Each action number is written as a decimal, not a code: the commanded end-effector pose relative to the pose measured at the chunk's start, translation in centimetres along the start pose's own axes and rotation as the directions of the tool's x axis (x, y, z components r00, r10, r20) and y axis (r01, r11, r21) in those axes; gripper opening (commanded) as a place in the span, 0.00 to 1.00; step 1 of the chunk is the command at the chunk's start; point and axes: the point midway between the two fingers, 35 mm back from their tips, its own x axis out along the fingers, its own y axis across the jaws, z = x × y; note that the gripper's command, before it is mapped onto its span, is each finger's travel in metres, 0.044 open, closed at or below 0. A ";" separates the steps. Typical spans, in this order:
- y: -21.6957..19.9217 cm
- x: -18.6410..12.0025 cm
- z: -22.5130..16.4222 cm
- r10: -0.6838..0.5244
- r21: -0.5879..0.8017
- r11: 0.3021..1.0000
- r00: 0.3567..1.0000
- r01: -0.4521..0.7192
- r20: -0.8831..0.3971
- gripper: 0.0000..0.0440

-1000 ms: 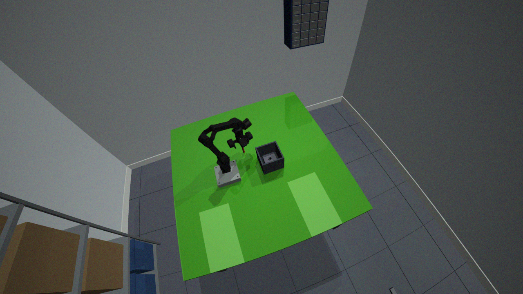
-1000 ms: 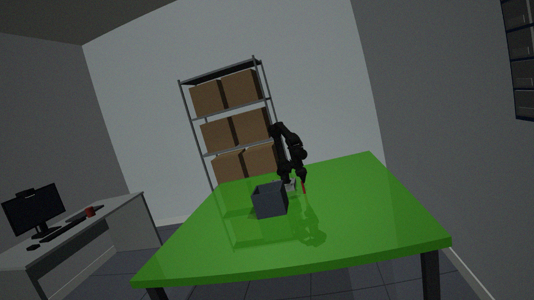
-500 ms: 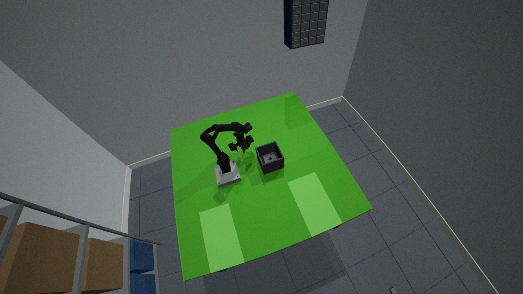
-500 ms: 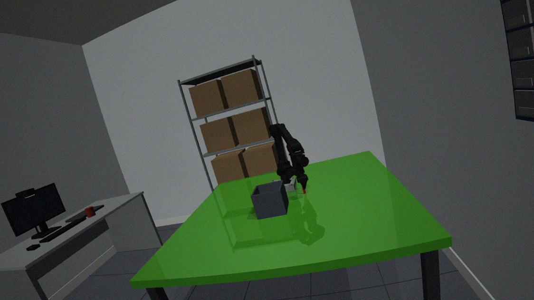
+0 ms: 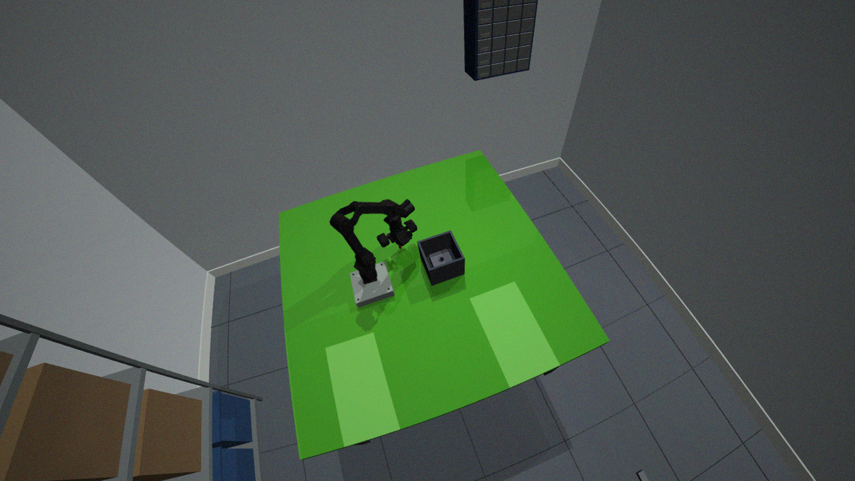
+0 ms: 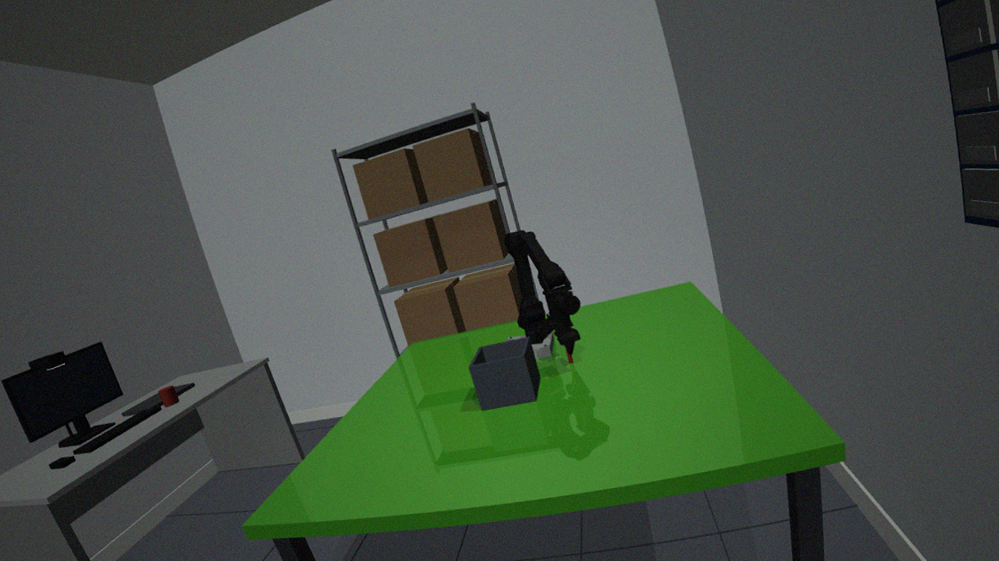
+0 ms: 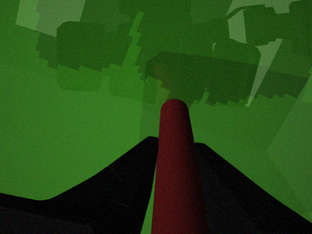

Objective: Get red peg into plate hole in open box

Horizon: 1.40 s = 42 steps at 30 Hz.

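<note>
The red peg (image 5: 400,246) (image 6: 570,359) (image 7: 175,175) stands about upright between the fingers, its lower end at or just above the green table. My gripper (image 5: 399,242) (image 6: 569,345) (image 7: 174,150) points down and is shut on the peg, with one finger against each side in the wrist view; a thin gap shows lower down on the left. The dark grey open box (image 5: 448,274) (image 6: 507,379) stands beside the gripper, apart from it. Inside, the light plate (image 5: 433,257) with its dark hole (image 5: 441,258) shows in the top view. The exterior view hides the box's bottom.
The arm's pale base plate (image 5: 373,291) sits on the green table (image 5: 430,359) (image 6: 657,418), to the left of the box in the top view. The box walls rise between the gripper and the plate. Shelves, a desk and a stool stand away from the table.
</note>
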 end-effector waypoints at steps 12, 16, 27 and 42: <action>3.1 -5.5 -1.2 0.175 -0.008 0.984 0.981 -0.177 -0.087 0.00; 3.8 -7.5 -0.9 0.225 -0.017 0.974 0.970 -0.227 -0.088 0.00; 5.1 -13.1 1.7 0.344 -0.033 0.938 0.938 -0.346 -0.040 0.00; 5.7 -16.5 7.5 0.365 -0.012 0.931 0.927 -0.365 0.085 0.00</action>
